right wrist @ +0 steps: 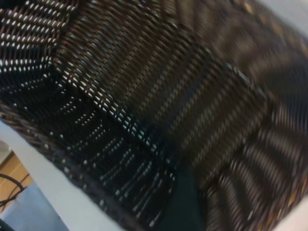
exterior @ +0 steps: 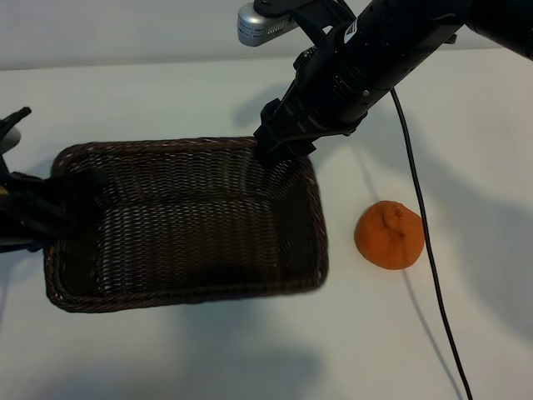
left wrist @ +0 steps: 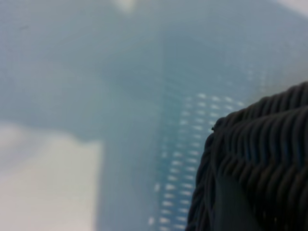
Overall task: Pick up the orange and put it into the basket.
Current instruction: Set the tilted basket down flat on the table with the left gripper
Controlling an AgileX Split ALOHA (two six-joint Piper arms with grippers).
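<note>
Your right gripper (exterior: pixel 279 150) hovers over the far corner of the basket (exterior: pixel 191 298), tip well above the rim. Its jaws stand wide apart, and nothing shows between them. The right wrist view is filled with weave, as it looks down into the basket from above. My reading is that it is waiting above the basket, not carrying anything.

Your left gripper (exterior: pixel 50 204) is at the opposite short end of the basket, overlapping the rim there. It is half closed, gripping the rim. Its wrist view catches only one rounded corner of the basket against the table (exterior: pixel 166 358). It looks placed to brace or shift that end.

The orange (exterior: pixel 390 236) is not yet in hand. It rests on the table outside the basket, on the near side of your right gripper and beyond the basket's short wall from it, clear of the rim. It is well apart from the left gripper, with the whole basket between them. A black cable (exterior: pixel 425 242) trails past the orange's outer side.

The basket is empty, so the pick has not begun. The right gripper is the nearer one for it, though you would have to mind the cable.
</note>
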